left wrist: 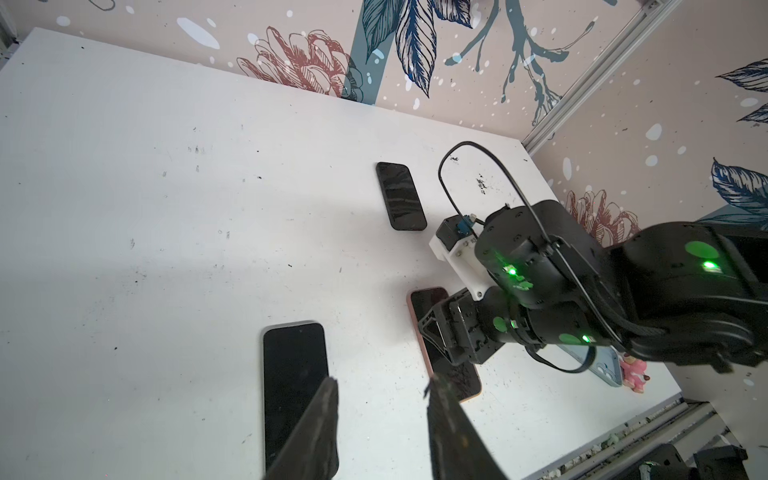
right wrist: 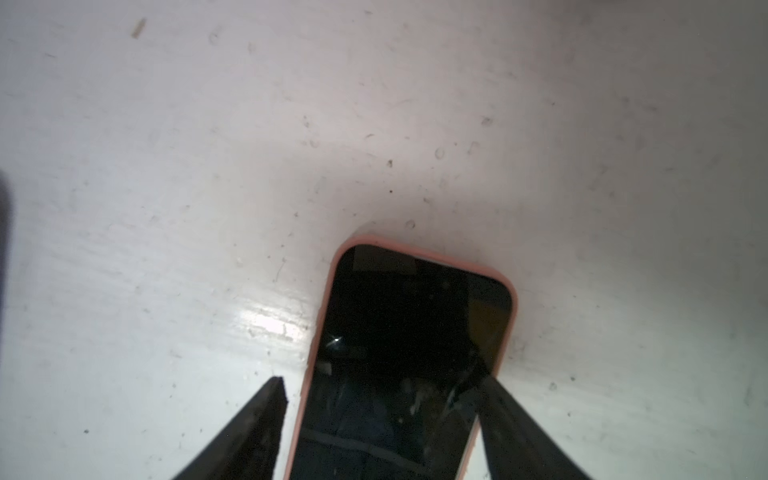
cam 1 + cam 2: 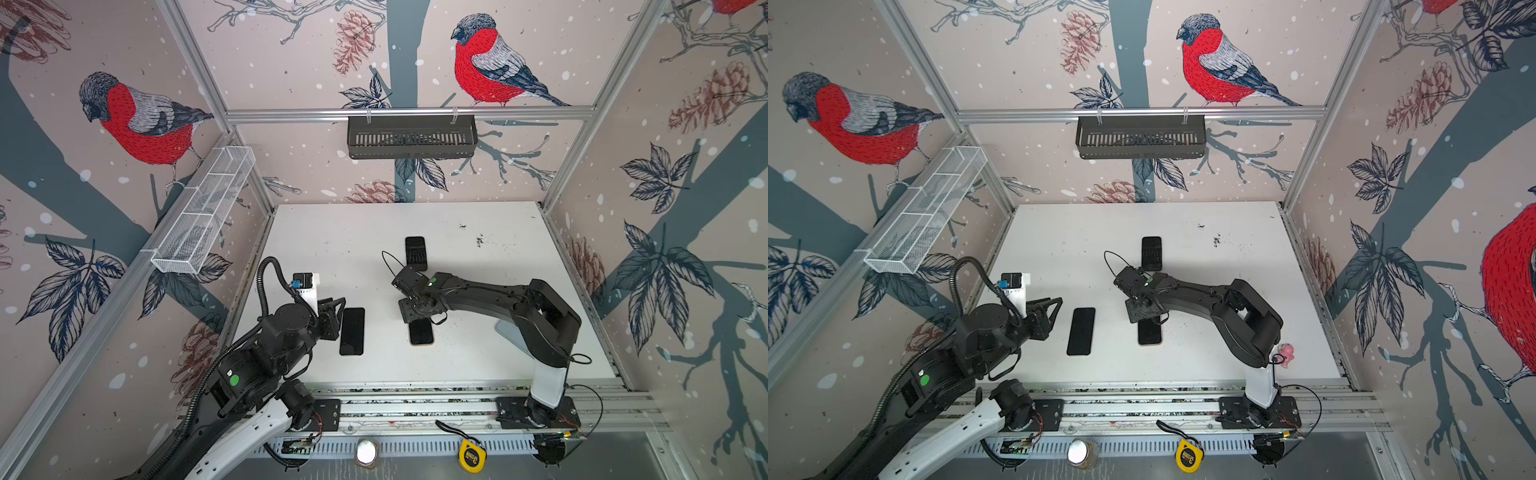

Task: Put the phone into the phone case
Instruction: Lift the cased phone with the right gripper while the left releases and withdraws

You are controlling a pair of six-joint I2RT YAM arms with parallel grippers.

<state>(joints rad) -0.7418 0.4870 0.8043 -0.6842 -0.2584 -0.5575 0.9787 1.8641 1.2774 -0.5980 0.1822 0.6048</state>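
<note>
A phone with a dark screen lies face up inside a salmon-pink phone case near the middle of the white table, seen in both top views and in the left wrist view. My right gripper points down over its far half, open, with one finger on each side of the case's long edges. It hides that half in both top views. My left gripper is open and empty, raised at the left, beside a bare black phone.
A second black phone lies farther back. A pale blue phone or case and a small pink toy sit under the right arm's elbow. A tape measure rests on the front rail. Baskets hang on the walls.
</note>
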